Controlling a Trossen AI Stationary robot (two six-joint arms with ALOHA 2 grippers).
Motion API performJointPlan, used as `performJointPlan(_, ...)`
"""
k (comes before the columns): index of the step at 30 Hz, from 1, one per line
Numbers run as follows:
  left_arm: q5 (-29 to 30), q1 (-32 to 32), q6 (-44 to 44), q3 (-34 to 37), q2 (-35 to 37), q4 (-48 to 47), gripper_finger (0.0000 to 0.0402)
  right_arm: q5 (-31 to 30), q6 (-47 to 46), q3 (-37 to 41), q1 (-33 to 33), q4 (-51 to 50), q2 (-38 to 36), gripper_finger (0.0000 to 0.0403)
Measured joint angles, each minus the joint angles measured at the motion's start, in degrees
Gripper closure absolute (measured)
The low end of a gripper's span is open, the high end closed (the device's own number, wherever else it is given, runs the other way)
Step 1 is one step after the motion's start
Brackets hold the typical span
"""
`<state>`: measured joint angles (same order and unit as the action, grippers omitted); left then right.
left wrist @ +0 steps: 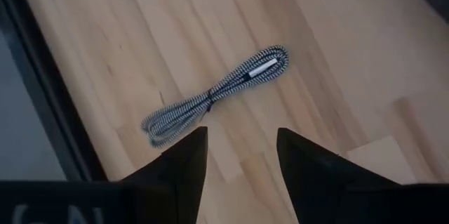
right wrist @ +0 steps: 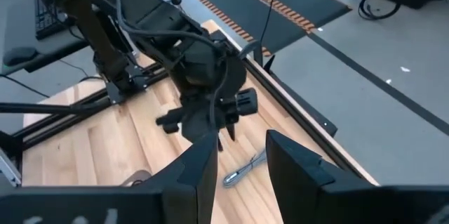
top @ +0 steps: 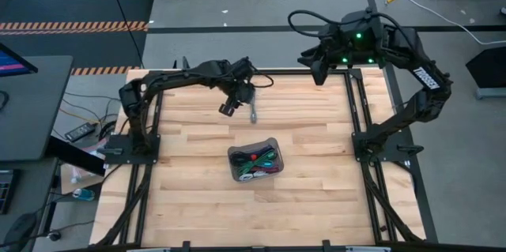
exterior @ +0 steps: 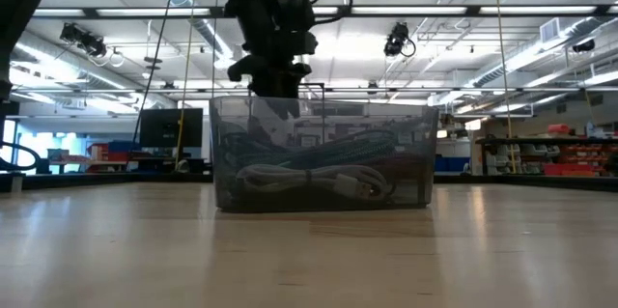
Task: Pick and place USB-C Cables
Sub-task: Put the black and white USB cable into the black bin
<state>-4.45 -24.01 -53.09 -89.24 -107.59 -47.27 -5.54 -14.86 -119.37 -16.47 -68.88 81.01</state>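
The left end effector, fingers apart and empty, hovers over one grey braided USB-C cable near the worktop's far edge (the other cables lie in the tray), so much seems left.

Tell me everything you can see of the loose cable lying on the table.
The loose cable is a short bundle in black-and-white braid, tied at the middle, with a silver plug at one end. It lies flat on the wooden table, behind the tray and apart from it. The left gripper hovers above it, open; nothing touches it.
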Motion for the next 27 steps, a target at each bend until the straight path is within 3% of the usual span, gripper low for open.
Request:
performJointPlan(9,-0.3,0.9,-3.2,0.0,-4.8,-1.2,0.0223,1.5,-2.1,0.0,0.1,0.0,2.6,0.0275)
performJointPlan(19,-0.7,3.9,-6.7,-0.1,-6.8,7.9,0.0223,5.0,-3.6,0.0,0.2,0.7,5.4,0.0275)
performJointPlan(27,-1.8,5.2,-6.3,-0.1,-9.9,6.0,0.0223,7.2,-3.6,0.0,0.2,4.1,6.1,0.0275)
